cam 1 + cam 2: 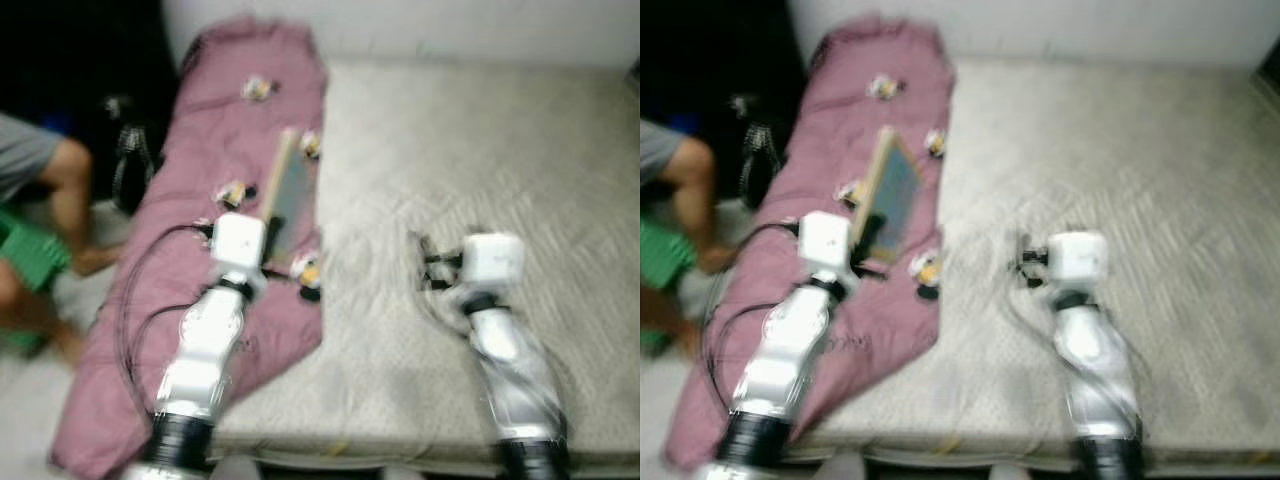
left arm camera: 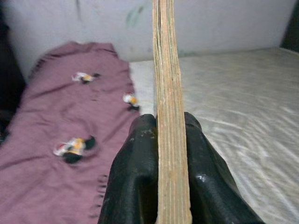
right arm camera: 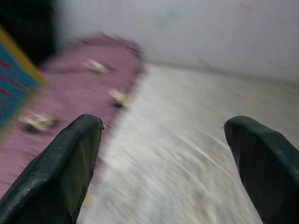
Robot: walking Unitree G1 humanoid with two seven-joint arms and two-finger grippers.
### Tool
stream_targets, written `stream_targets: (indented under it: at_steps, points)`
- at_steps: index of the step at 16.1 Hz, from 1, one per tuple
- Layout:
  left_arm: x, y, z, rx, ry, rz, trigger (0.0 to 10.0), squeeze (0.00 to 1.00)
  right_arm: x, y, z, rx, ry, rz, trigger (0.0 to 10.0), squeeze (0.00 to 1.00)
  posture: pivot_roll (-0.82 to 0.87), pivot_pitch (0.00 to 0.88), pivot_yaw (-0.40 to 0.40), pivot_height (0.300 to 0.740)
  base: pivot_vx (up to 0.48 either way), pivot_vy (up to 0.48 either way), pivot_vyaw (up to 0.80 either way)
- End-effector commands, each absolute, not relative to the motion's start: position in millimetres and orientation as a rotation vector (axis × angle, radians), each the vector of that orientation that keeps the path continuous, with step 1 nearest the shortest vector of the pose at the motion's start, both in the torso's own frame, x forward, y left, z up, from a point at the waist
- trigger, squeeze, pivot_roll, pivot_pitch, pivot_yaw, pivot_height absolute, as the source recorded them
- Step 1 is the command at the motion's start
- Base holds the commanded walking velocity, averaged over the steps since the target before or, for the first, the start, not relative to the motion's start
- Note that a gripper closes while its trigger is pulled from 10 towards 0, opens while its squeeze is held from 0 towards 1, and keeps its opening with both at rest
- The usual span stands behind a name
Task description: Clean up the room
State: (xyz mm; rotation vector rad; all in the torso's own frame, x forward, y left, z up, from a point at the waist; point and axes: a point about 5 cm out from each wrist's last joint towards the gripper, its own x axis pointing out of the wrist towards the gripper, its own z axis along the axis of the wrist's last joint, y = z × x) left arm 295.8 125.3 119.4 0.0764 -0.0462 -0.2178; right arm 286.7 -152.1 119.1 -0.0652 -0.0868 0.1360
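Over the bed's left side, the left claw is clamped on a book, holding it above a maroon blanket that runs along the bed's left edge and hangs off it. The book is thin, with a teal cover and tan page edges, and stands on edge, tilted away from the robot. Small cartoon prints dot the blanket near the book. To the right, the right claw hangs over the bare pale mattress, its two fingers wide apart and holding nothing. A person's bare legs show at the left, beside the bed on the floor.

The step in hand looks like carrying the book off the bed to put it away. To do it well, the grip should stay firm near the book's lower edge, the book should be kept from swinging, and the arm should steer clear of the person.

The head views are blurred but show both arms and the book's cover. The left wrist view shows the fingers pressed on both faces of the book, seen edge-on. The right wrist view shows the gap between its fingers.
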Motion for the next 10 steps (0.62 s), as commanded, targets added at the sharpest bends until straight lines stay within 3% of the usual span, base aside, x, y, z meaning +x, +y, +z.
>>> stream_targets:
  at_steps: [1,5,7,10]
  points:
    - [295.4,136.0,123.3,0.081,-0.066,-0.170,10.0,0.00,283.2,-157.9,117.8,-0.084,-0.082,0.118,10.0,0.00,-0.04,0.000,0.021,0.740,0.000,0.000,0.00]
    - [296.4,131.1,125.0,0.072,-0.071,-0.207,10.0,0.00,280.7,-158.8,117.3,-0.080,-0.082,0.112,10.0,0.00,-0.04,0.000,0.022,0.740,0.000,0.000,-0.67]
    - [295.5,129.3,126.1,0.062,-0.078,-0.212,10.0,0.00,280.9,-157.9,117.7,-0.081,-0.081,0.119,10.0,0.00,-0.04,0.000,0.019,0.740,0.000,0.000,0.00]
    - [295.6,125.7,127.9,0.048,-0.086,-0.221,10.0,0.00,283.0,-157.0,118.2,-0.077,-0.080,0.126,10.0,0.00,-0.04,0.000,0.014,0.740,0.000,-0.265,0.00]
